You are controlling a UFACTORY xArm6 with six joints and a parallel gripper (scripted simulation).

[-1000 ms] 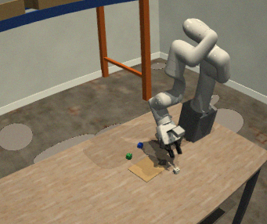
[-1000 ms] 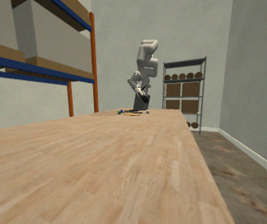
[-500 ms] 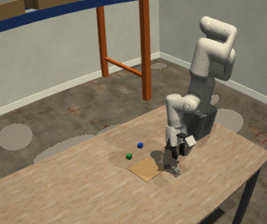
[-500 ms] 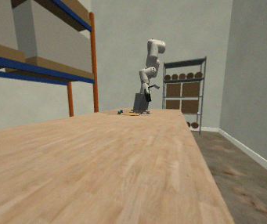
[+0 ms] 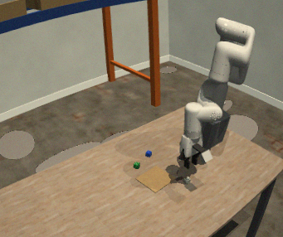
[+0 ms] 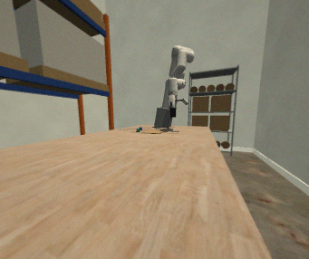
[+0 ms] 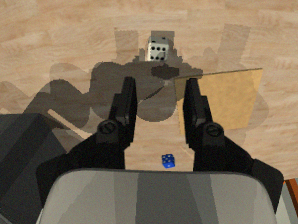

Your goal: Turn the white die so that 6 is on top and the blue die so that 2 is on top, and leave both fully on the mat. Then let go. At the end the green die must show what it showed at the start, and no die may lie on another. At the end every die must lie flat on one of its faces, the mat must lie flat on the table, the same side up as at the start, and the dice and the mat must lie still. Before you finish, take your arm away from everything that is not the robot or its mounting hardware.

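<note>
The white die lies flat on the table just off the near right corner of the tan mat, with a face of several pips towards the wrist camera. My gripper hangs a little above it, fingers partly open with nothing between them. The blue die and the green die lie on the bare table beyond the mat, apart from each other. In the exterior view the gripper is small and far away.
The arm's dark base stands on the table right behind the gripper. An orange rack leg stands on the floor beyond the table. The table's right edge is close by.
</note>
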